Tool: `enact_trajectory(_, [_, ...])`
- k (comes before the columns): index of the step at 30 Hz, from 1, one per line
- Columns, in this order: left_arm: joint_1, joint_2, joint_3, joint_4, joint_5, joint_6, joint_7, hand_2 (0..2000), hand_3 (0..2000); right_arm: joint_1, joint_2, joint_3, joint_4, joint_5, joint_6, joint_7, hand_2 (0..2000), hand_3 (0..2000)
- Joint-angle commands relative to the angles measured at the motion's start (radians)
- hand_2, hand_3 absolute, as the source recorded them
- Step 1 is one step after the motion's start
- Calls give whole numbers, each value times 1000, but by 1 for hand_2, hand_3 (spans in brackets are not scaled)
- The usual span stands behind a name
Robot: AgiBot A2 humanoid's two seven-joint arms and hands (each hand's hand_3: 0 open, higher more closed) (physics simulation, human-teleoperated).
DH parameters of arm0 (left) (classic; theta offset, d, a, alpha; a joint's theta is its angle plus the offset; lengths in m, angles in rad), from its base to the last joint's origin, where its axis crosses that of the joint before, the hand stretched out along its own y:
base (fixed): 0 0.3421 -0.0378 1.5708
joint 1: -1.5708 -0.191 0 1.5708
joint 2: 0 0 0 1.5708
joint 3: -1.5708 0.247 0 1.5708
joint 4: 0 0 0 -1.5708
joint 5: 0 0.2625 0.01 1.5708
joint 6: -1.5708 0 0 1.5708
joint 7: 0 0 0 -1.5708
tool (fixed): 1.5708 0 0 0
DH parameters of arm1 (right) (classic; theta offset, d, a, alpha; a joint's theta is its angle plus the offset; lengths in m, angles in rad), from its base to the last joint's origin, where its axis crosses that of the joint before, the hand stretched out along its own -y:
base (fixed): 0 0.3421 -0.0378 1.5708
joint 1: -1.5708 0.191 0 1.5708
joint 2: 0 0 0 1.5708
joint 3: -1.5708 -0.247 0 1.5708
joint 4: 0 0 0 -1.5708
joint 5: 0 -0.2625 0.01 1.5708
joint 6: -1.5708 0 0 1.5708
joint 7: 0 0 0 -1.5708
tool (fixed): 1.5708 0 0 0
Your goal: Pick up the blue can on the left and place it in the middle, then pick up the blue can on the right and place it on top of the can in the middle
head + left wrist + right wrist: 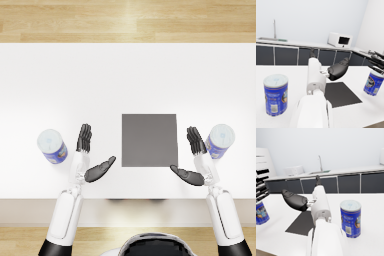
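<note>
Two blue cans with white lids stand upright on the white table (128,80). The left can (52,146) (275,94) stands just outside my left hand (89,155) (336,70), apart from it. The right can (220,140) (350,218) stands close beside my right hand (194,159) (294,199), just outside its fingers. Both hands are open, thumbs pointing inward, holding nothing. Between them lies a dark grey square mat (149,139) (339,93) (302,223) in the middle. The left wrist view also shows the right can (373,82), and the right wrist view the left can (261,213).
The table's front edge (128,200) runs just behind my wrists. Wooden floor (128,20) shows past the far edge. A kitchen counter with dark cabinets, a sink tap (274,27) and a white microwave (340,40) stands in the background.
</note>
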Motion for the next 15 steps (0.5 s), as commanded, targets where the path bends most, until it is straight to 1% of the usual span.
enact_trajectory(1, [0, 0, 0, 0, 0, 0, 0, 0, 0, 0, 0, 0, 0, 0, 0, 0, 0, 0])
enact_trajectory(15, [0, 0, 0, 0, 0, 0, 0, 0, 0, 0, 0, 0, 0, 0, 0, 0, 0, 0])
